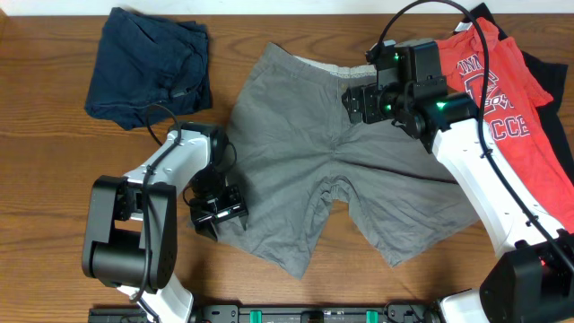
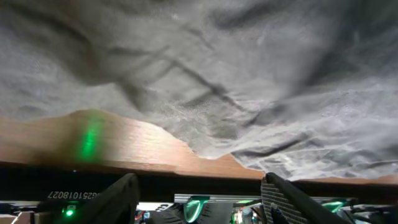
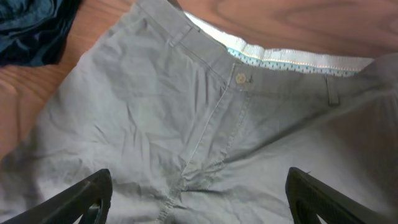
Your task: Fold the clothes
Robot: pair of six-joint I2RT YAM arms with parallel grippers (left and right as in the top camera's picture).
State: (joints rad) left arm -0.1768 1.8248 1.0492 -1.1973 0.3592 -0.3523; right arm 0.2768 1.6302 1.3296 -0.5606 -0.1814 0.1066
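Grey-khaki shorts (image 1: pixel 314 152) lie spread flat in the middle of the table, pale inner waistband (image 3: pixel 292 59) at the far side. My left gripper (image 1: pixel 218 213) is open at the hem of the shorts' left leg (image 2: pixel 249 93), low over the wood, holding nothing. My right gripper (image 1: pixel 360 103) is open and hovers above the waistband and fly (image 3: pixel 205 137), empty. Dark navy shorts (image 1: pixel 148 63) lie crumpled at the far left. A red T-shirt with white lettering (image 1: pixel 498 90) lies at the far right on a black garment (image 1: pixel 560 117).
The wooden table (image 1: pixel 54 135) shows bare at the left and along the front. A black rail (image 1: pixel 314 314) runs along the table's front edge. The navy shorts also show at the top left of the right wrist view (image 3: pixel 31 28).
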